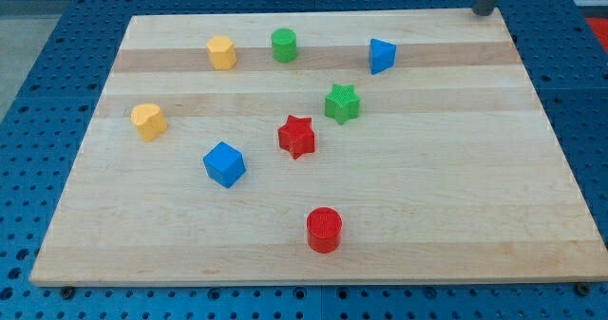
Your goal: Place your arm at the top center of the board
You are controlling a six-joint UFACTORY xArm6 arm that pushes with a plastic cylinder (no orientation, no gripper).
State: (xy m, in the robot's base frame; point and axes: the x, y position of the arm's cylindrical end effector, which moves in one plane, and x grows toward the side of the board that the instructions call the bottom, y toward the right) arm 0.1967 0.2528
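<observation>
Nearest the view's bottom sits a red cylinder (pixel 324 230). Beyond it lie a blue cube (pixel 224 163), a red star (pixel 296 136) and a green star (pixel 342 103), then a green cylinder (pixel 283 45) near the far edge. My tip (pixel 484 11) rests at the table's (pixel 475 187) top right corner, well apart from all blocks. There is no hand to open or close. The top centre, bare pale wood, lies toward the view's left of my tip.
</observation>
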